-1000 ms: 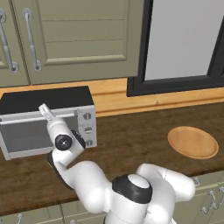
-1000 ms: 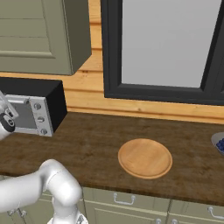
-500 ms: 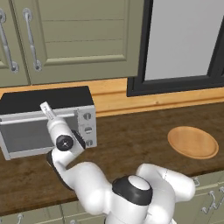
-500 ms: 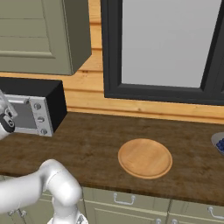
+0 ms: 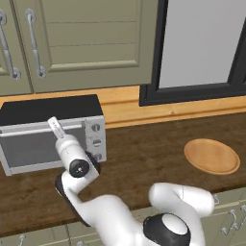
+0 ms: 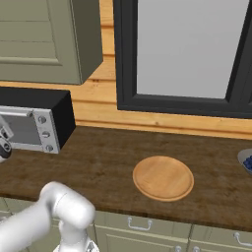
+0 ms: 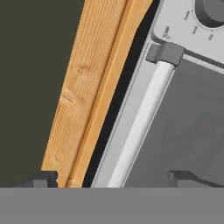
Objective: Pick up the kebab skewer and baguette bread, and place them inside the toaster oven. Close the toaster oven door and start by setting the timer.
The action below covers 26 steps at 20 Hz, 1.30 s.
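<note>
The gripper [image 7: 111, 178] is spread: in the hand view its two dark finger tips [image 7: 41, 178] stand well apart at the bottom edge, with nothing between them. In the left base view the hand is raised in front of the upper part of the toaster oven [image 5: 53, 132], and one pale finger [image 5: 55, 127] reaches up to the top edge of the toaster oven door [image 5: 38, 150].

Directly ahead of the gripper, the hand view shows the door's white bar handle [image 7: 140, 124] running diagonally between the two finger tips. A grey bracket [image 7: 164, 52] fixes the far end of the handle to the silver frame. The grey glass of the door lies beside one finger tip; the oven's silver frame edge and the wooden wall panelling [image 7: 87, 92] lie toward the other. Just beyond the bracket is the control panel with one round knob [image 7: 214, 9].

The door is closed flat against the oven front. The column of three knobs [image 5: 96, 142] stands just beside the hand. The kebab skewer and the baguette bread cannot be located in these views.

Farther from the gripper, across the dark wooden counter [image 5: 144, 158], a round wooden plate [image 5: 212, 156] lies well apart from the oven. Green cabinets [image 5: 81, 43] hang above the oven, and a dark-framed window [image 6: 182, 54] stands behind the plate.
</note>
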Motion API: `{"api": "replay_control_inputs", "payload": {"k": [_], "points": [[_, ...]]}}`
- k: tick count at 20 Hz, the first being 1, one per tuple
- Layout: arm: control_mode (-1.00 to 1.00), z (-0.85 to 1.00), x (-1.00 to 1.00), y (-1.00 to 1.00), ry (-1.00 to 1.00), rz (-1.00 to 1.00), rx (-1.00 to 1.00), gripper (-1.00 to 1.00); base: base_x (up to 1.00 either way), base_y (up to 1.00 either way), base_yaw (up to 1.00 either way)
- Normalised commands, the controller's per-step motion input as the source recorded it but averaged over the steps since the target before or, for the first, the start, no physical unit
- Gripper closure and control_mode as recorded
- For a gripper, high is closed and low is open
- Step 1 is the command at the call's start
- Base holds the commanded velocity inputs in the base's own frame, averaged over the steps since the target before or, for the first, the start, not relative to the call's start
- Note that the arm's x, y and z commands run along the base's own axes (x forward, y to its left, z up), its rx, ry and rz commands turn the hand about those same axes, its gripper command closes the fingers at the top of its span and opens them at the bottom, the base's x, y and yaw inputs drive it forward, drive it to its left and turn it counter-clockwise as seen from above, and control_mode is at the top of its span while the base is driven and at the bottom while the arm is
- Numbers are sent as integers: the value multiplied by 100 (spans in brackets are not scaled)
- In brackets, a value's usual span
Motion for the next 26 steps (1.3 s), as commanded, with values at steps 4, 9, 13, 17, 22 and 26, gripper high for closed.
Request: {"api": "replay_control_inputs", "payload": {"k": [4,9,13,17,22,26], "points": [[-100,37,-83,-40,0,-1,6,-100,0,0,0],[-100,27,-54,-64,7,-13,2,-100,0,0,0],[-100,40,-29,-53,16,-19,3,-100,0,0,0],[-100,22,-21,-41,27,-21,0,-100,0,0,0],[-100,-2,-13,-11,28,-11,-13,-100,0,0,0],[-100,-11,-14,-7,29,0,-23,-100,0,0,0]]}}
